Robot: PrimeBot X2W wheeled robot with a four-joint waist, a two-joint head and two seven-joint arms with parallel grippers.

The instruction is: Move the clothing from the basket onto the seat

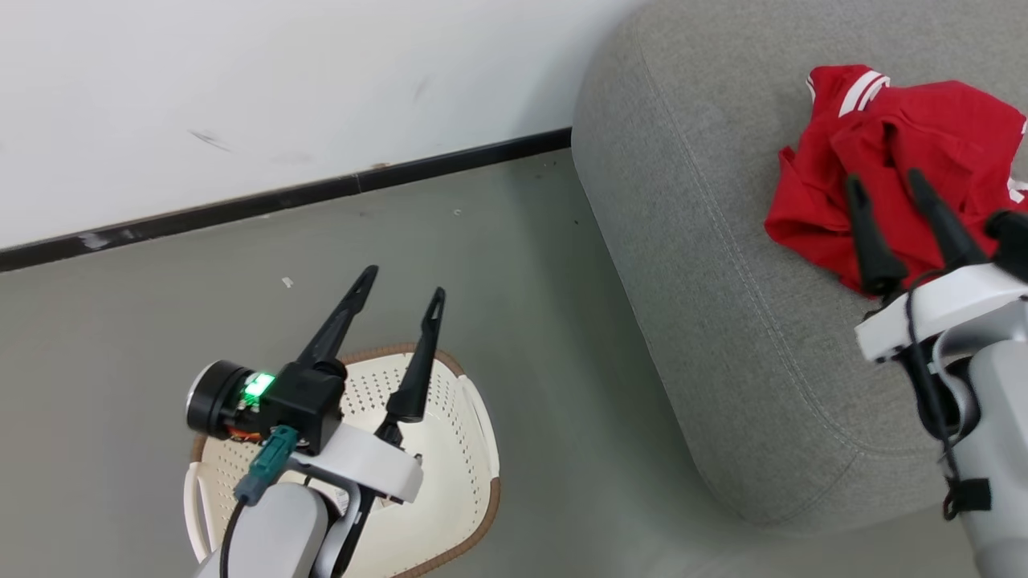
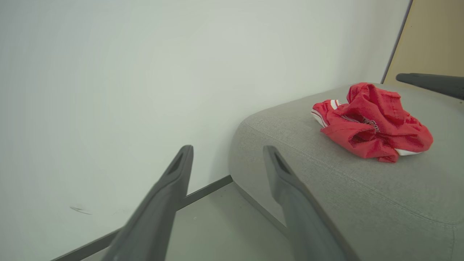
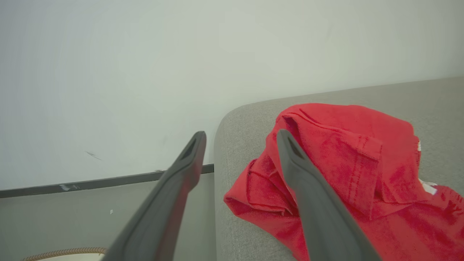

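Two grippers: the left gripper at the lower left of the head view and the right gripper at the right edge both have their fingers spread wide, with nothing between them.
Clothing: a crumpled red heap at the upper right of the head view, lying slack on the seat with white striped trim at its top.
Seat: grey-green sofa filling the right half, with the heap set back from its rounded corner, so a slide-off looks unlikely.
Basket: cream and perforated, on the floor at the lower left. What shows of its inside is bare, and the left forearm hides the rest.
Right arm, why there: its fingers point over the heap without pinching it, which reads to me as a release pose. I cannot tell whether they touch the fabric.
Left arm, why there: it hangs above the basket, spread but pointing level, not down into it.
Progress: judged nearly or fully done.
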